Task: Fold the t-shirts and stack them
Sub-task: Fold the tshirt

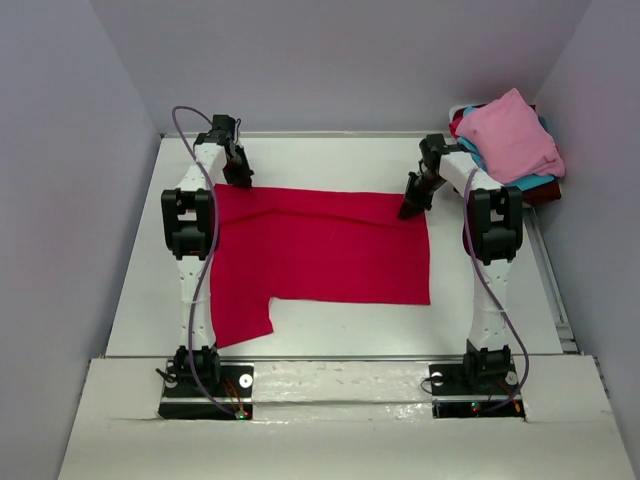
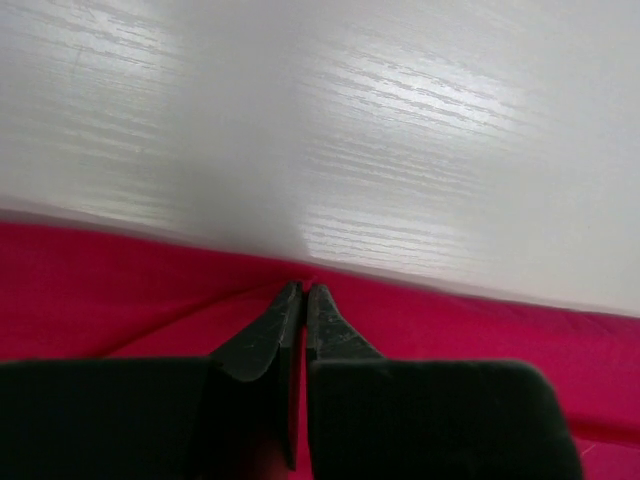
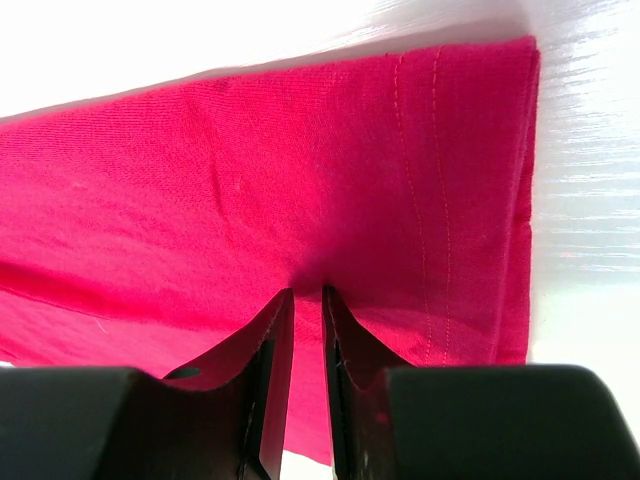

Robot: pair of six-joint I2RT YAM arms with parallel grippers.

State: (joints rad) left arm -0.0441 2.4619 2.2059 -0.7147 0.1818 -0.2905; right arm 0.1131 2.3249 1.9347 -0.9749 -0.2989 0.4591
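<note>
Top view: a crimson-red cloth t-shirt point(image 1: 320, 255) lies spread flat across the middle of the white wood-grain table point(image 1: 330, 160), with one sleeve sticking out toward the near left. The left gripper point(image 1: 240, 178) is down on its far left corner and the right gripper point(image 1: 412, 208) on its far right corner. At the far right edge of the table there's a heap of other shirts: a light pink t-shirt point(image 1: 510, 135) on top, with a teal-blue t-shirt point(image 1: 535, 180) and a dark maroon t-shirt point(image 1: 545, 192) peeking out underneath.

Left wrist view: the jaws are squeezed almost completely together right at the red shirt's far edge, with a little ridge of fabric pulled up at the tips. Bare table lies beyond.

Right wrist view: the jaws are narrow, with just a slim gap, and red cloth puckers between the tips, near the stitched hem and the corner.
</note>
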